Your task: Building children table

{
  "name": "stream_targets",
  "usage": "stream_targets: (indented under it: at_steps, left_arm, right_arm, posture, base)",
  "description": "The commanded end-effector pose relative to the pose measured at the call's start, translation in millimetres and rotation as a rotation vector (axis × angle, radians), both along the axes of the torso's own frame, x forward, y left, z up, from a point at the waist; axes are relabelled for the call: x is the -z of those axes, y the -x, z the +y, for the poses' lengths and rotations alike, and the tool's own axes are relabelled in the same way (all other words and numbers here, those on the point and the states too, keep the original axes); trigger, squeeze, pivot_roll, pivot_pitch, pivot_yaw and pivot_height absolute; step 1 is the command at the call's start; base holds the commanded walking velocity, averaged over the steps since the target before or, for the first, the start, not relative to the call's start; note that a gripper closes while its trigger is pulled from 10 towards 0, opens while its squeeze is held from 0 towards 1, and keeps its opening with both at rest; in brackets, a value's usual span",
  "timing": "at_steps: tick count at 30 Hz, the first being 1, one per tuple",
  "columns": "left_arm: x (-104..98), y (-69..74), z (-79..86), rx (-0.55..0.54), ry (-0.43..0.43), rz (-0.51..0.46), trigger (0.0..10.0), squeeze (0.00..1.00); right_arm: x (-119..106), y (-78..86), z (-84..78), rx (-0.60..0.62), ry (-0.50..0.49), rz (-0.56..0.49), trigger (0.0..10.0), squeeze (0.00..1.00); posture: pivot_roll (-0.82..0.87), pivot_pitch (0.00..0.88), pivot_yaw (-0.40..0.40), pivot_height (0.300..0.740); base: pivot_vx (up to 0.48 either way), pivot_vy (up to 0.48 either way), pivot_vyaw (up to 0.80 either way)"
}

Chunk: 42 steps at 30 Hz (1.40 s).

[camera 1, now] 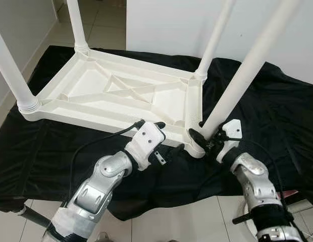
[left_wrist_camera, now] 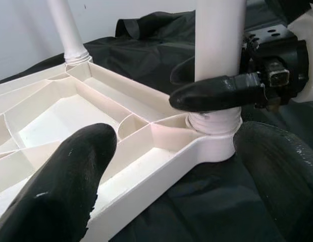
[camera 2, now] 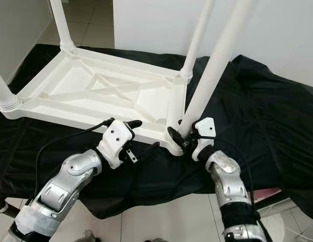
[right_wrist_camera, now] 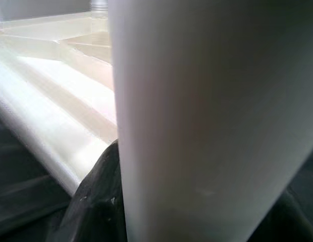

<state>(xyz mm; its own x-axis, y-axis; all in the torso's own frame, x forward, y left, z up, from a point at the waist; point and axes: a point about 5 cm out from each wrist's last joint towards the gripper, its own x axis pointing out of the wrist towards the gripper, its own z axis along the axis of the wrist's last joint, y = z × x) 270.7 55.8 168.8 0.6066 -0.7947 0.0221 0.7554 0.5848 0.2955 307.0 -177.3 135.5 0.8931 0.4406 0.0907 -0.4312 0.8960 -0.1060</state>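
Observation:
A white plastic children's table (camera 1: 116,96) lies upside down on a black cloth (camera 1: 277,111), with its legs pointing up. My right gripper (camera 1: 203,137) is shut on the near right leg (camera 1: 242,75) just above its socket at the table's corner. The right wrist view has that leg (right_wrist_camera: 207,121) very close, with a black finger (right_wrist_camera: 96,201) against it. My left gripper (camera 1: 169,136) stands open at the table's near rim, just left of that corner. In the left wrist view, one of its fingers (left_wrist_camera: 70,186) hovers over the table's underside and the other finger (left_wrist_camera: 277,171) is over the cloth outside.
Three other legs stand in their sockets: near left (camera 1: 12,70), far left (camera 1: 76,25), far right (camera 1: 214,40). A white wall (camera 1: 166,25) rises behind the cloth. Pale floor tiles (camera 1: 197,217) lie below the cloth's front edge.

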Motion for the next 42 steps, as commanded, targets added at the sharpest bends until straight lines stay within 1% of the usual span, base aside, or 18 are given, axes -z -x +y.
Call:
stream_targets:
  at_steps: [1, 4, 7, 9, 10, 12, 14, 17, 18, 19, 22, 26, 27, 32, 36, 40, 41, 42]
  left_arm:
    - [4, 2.2, -5.3, 0.051, -0.022, 0.004, 10.0, 0.00]
    - [6, 2.0, -7.0, 0.052, -0.034, 0.002, 10.0, 0.00]
    - [8, 2.8, -9.5, 0.057, -0.036, 0.002, 10.0, 0.00]
    - [6, 3.8, -9.9, 0.057, -0.026, 0.004, 10.0, 0.00]
    - [6, 3.8, -9.9, 0.057, -0.026, 0.004, 10.0, 0.00]
    - [5, 3.3, -8.3, 0.049, -0.018, 0.003, 10.0, 0.00]
    - [5, 3.3, -8.3, 0.049, -0.018, 0.003, 10.0, 0.00]
    - [5, 0.8, -5.0, 0.013, -0.004, 0.004, 10.0, 0.00]
    - [5, 0.8, -5.0, 0.013, -0.004, 0.004, 10.0, 0.00]
    - [4, -0.1, -4.9, 0.009, 0.003, 0.005, 10.0, 0.00]
    - [5, -0.8, -5.3, 0.010, -0.002, -0.001, 10.0, 0.00]
    - [5, -2.2, -4.3, 0.012, -0.008, -0.010, 10.0, 0.00]
    - [4, -3.9, -3.5, 0.008, -0.010, -0.014, 10.0, 0.00]
    - [2, -5.2, -2.0, 0.003, -0.011, -0.021, 10.0, 0.00]
    - [2, -4.4, -2.2, 0.002, -0.006, -0.028, 10.0, 0.00]
    - [2, -3.7, -2.4, 0.003, -0.004, -0.028, 10.0, 0.00]
    - [2, -2.9, -2.0, 0.007, -0.004, -0.029, 10.0, 0.00]
    - [2, -2.9, -2.0, 0.007, -0.004, -0.029, 10.0, 0.00]
  right_arm:
    - [1, 2.3, -14.7, 0.152, 0.014, 0.002, 10.0, 0.00]
    - [2, 5.9, -12.9, 0.230, -0.016, 0.007, 10.0, 0.00]
    - [5, 12.8, -5.8, 0.348, -0.045, 0.013, 10.0, 0.00]
    - [8, 17.3, 3.6, 0.428, -0.069, 0.027, 10.0, 0.00]
    - [8, 17.3, 3.6, 0.428, -0.069, 0.027, 10.0, 0.00]
    - [5, 20.2, 15.9, 0.504, -0.122, 0.021, 10.0, 0.00]
    - [5, 20.2, 15.9, 0.504, -0.122, 0.021, 10.0, 0.00]
    - [2, 23.5, 36.7, 0.540, -0.187, 0.027, 10.0, 0.00]
    - [2, 23.5, 36.7, 0.540, -0.187, 0.027, 10.0, 0.00]
    - [1, 24.1, 42.1, 0.526, -0.180, 0.022, 10.0, 0.00]
    - [-1, 25.1, 44.7, 0.514, -0.180, 0.012, 10.0, 0.00]
    - [0, 24.9, 41.5, 0.513, -0.173, 0.007, 10.0, 0.00]
    - [1, 23.7, 39.4, 0.515, -0.164, 0.012, 10.0, 1.00]
    - [1, 23.1, 37.2, 0.521, -0.153, 0.017, 10.0, 1.00]
    - [2, 22.4, 29.4, 0.464, -0.094, 0.002, 10.0, 1.00]
    - [2, 22.6, 26.9, 0.430, -0.082, -0.002, 10.0, 1.00]
    - [2, 23.7, 25.1, 0.373, -0.085, -0.006, 10.0, 0.97]
    - [2, 23.7, 25.1, 0.373, -0.085, -0.006, 10.0, 0.97]
  posture:
    - [-0.03, 0.084, -0.100, 0.740]
    - [-0.03, 0.087, -0.095, 0.740]
    - [-0.04, 0.095, -0.087, 0.740]
    - [-0.04, 0.102, -0.083, 0.740]
    - [-0.04, 0.102, -0.083, 0.740]
    - [-0.04, 0.116, -0.077, 0.740]
    - [-0.04, 0.116, -0.077, 0.740]
    - [-0.04, 0.119, -0.058, 0.740]
    - [-0.04, 0.119, -0.058, 0.740]
    - [-0.04, 0.110, -0.052, 0.740]
    - [-0.04, 0.105, -0.051, 0.740]
    - [-0.03, 0.087, -0.045, 0.740]
    - [-0.02, 0.084, -0.053, 0.740]
    - [-0.02, 0.084, -0.053, 0.740]
    - [-0.03, 0.070, -0.063, 0.740]
    - [-0.03, 0.068, -0.063, 0.740]
    - [-0.03, 0.067, -0.063, 0.740]
    - [-0.03, 0.067, -0.063, 0.740]
  base:
    - [0.000, 0.000, 0.00]
    - [0.000, 0.000, 0.00]
    - [0.000, 0.000, 0.00]
    - [0.000, 0.000, 0.00]
    - [0.000, 0.000, 0.00]
    - [0.000, 0.000, 0.00]
    - [0.000, 0.000, 0.00]
    - [0.000, 0.000, 0.00]
    - [0.000, 0.000, 0.00]
    - [0.000, 0.000, 0.00]
    - [0.000, 0.000, 0.00]
    - [0.000, 0.000, 0.00]
    - [0.000, 0.000, 0.00]
    - [0.000, 0.000, 0.00]
    - [0.000, 0.000, 0.00]
    - [0.000, 0.000, 0.00]
    - [0.000, 0.000, 0.00]
    - [0.000, 0.000, 0.00]
